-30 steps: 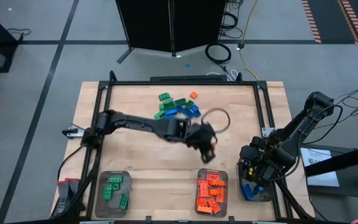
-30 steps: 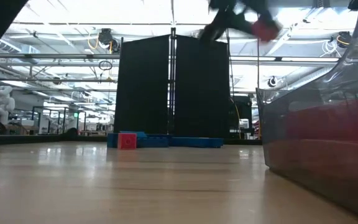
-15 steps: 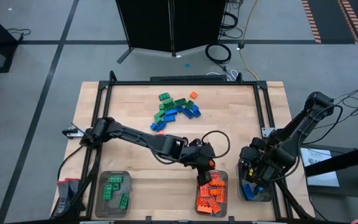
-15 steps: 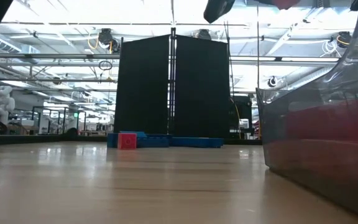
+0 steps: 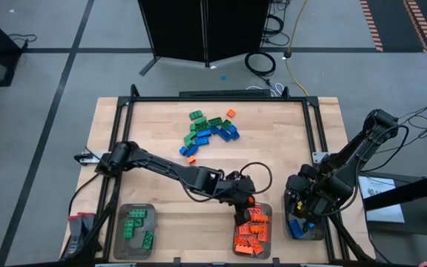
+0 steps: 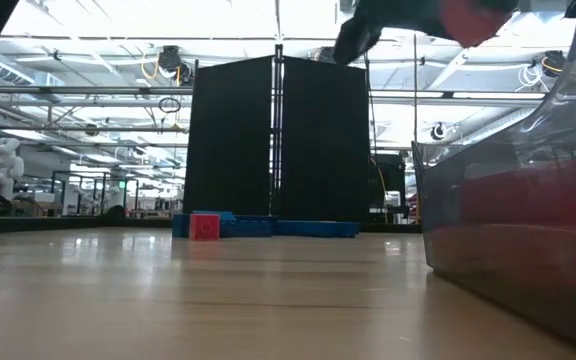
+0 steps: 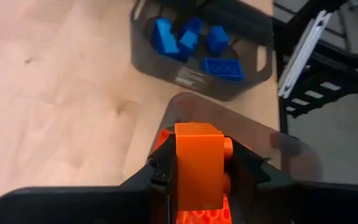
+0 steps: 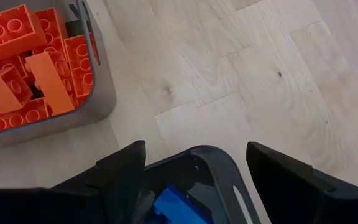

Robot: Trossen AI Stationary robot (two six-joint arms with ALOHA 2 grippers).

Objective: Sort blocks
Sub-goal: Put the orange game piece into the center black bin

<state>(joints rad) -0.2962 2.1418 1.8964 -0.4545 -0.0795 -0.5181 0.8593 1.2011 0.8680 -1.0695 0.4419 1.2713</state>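
My left gripper (image 5: 245, 205) (image 7: 199, 174) hangs over the far edge of the middle tray (image 5: 252, 229), which holds orange blocks, and is shut on an orange block (image 7: 197, 163). My right gripper (image 5: 300, 211) (image 8: 197, 155) waits open above the right tray (image 5: 305, 228) (image 8: 219, 168), which holds blue blocks (image 7: 188, 40). A loose pile of green, blue and orange blocks (image 5: 210, 128) lies on the far middle of the table. The left tray (image 5: 135, 228) holds green blocks. My left gripper pinches the orange block between its two fingers, one on each side face (image 7: 178, 171). The block stands lifted clear above the middle tray's far rim (image 7: 191, 106), with studs showing on one side (image 7: 227, 149).
The three clear trays stand in a row along the near edge. The bare wooden tabletop (image 5: 154, 193) lies between pile and trays. A black frame (image 5: 221, 98) borders the table. In the low view the middle tray's wall (image 6: 513, 230) fills the right side.
My left gripper has carried the orange block from mid-table toward the near edge, stopping over the middle tray's far edge. It has stayed shut on the block.
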